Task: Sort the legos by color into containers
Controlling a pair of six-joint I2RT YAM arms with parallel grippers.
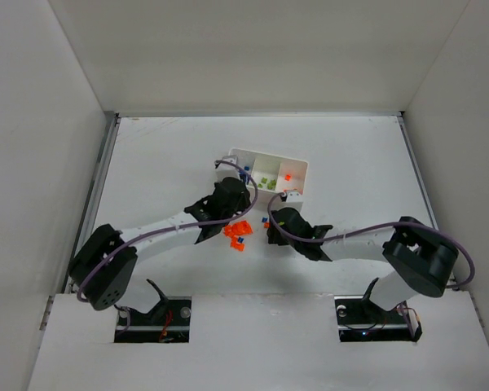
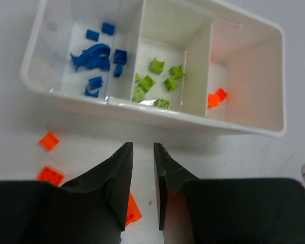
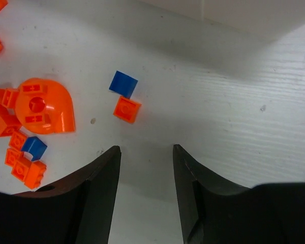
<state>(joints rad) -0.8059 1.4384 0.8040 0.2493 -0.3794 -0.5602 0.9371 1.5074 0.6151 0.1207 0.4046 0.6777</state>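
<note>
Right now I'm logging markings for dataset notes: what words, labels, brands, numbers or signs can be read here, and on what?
None can be read.
The white tray and the table show no print.
The studs on the large orange piece and on the small orange brick show faint marks, too small and blurred to read.

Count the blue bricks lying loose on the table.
2 blue bricks: one beside a lone orange brick, one amid the orange pile. More may be hidden.
</note>
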